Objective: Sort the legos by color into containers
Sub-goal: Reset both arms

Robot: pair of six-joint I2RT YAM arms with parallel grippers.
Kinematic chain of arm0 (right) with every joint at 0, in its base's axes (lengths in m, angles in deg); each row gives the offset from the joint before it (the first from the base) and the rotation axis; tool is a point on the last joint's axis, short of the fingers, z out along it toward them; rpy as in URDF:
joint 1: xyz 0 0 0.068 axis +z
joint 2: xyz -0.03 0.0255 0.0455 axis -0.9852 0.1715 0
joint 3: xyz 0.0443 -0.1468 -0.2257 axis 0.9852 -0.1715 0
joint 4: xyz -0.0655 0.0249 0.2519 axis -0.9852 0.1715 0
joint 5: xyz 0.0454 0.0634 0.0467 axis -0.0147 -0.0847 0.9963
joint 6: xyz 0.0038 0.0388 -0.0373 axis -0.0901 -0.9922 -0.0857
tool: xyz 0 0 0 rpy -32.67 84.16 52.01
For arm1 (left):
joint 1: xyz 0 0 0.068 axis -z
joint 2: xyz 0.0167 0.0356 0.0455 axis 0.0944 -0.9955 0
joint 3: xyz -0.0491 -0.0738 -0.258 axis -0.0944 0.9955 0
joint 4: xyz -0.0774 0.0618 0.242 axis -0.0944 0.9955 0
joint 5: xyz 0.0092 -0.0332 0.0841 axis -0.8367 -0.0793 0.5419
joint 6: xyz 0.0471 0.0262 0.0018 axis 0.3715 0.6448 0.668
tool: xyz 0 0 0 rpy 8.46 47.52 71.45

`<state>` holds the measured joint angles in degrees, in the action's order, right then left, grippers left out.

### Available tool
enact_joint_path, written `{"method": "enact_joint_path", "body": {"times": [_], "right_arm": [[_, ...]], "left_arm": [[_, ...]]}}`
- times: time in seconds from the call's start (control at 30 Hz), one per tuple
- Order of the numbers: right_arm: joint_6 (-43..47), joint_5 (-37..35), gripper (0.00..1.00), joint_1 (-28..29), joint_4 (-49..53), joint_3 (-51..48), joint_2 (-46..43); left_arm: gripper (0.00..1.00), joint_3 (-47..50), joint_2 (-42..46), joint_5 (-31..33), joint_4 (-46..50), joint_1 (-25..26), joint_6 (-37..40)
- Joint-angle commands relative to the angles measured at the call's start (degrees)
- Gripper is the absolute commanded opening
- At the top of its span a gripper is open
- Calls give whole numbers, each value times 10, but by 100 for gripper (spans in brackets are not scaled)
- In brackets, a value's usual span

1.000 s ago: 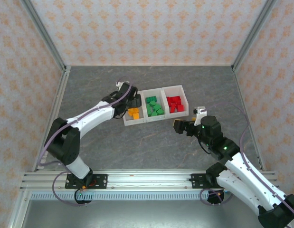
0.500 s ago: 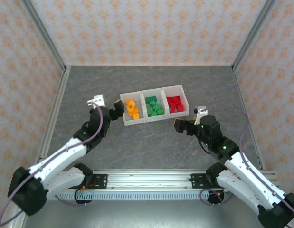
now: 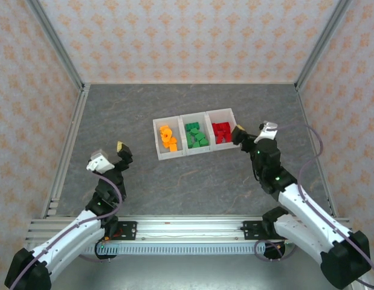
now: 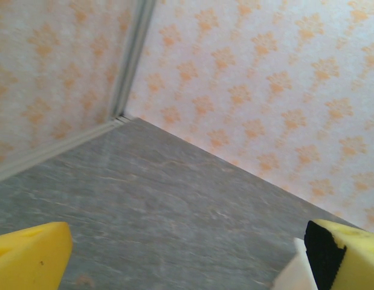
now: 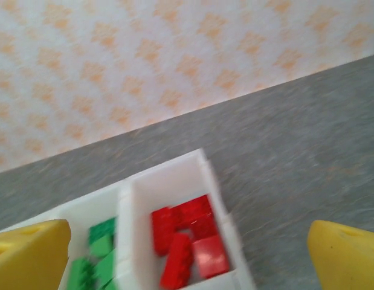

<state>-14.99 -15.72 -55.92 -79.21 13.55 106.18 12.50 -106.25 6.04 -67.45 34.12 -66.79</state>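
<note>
Top external: legos (image 3: 197,136) lie sorted in the bins (image 3: 182,134) mid-table, orange left, green middle, red right. Left pincer (image 3: 122,151) and right pincer (image 3: 240,134) gape empty. Sorting looks finished; the right, just beside the bins, should lift clear without nudging them.

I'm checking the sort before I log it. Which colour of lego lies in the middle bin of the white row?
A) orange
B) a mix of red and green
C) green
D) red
C: the middle bin holds green legos, between the orange legos on its left and the red legos on its right.
</note>
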Motion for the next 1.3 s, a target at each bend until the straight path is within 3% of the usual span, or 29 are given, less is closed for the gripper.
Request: {"method": "enact_joint_path", "body": {"times": [0.0, 0.07, 0.2, 0.37, 0.4, 0.57, 0.67, 0.77, 0.8, 0.87, 0.93, 1.0, 1.07, 1.27], "right_arm": [[68, -80, 100, -34, -147, -51, 21], [116, -69, 100, -70, -241, -93, 43], [74, -20, 100, -155, -304, -114, 131], [105, -38, 100, -159, -494, -144, 302], [112, -14, 100, -158, -439, -121, 301], [153, 26, 100, -154, -471, -137, 296], [183, 16, 100, -154, -562, -177, 298], [175, 3, 100, -171, -767, -214, 421], [177, -14, 100, -169, -779, -205, 433], [160, 33, 100, -184, -632, -176, 385], [170, 46, 100, -186, -702, -188, 412], [159, 37, 100, -187, -628, -170, 389], [161, 32, 100, -187, -668, -178, 403], [159, 30, 100, -187, -649, -173, 398]], "left_arm": [[99, 19, 33, 52, -32, -6, 51], [99, 35, 43, 63, -69, -6, 80], [99, 57, 47, 46, -121, -8, 150], [99, 74, 5, 18, -144, -11, 178], [99, 75, -4, 14, -146, -12, 179], [99, 91, -53, -8, -184, -16, 181], [99, 92, -71, -24, -204, -26, 184], [99, 88, -90, -56, -214, -53, 182], [100, 87, -97, -70, -218, -63, 182], [99, 83, -121, -106, -234, -88, 180], [99, 77, -157, -146, -258, -119, 173], [99, 66, -206, -190, -291, -151, 167], [99, 50, -265, -215, -328, -176, 165], [99, 30, -440, -278, -530, -219, 178]]}}
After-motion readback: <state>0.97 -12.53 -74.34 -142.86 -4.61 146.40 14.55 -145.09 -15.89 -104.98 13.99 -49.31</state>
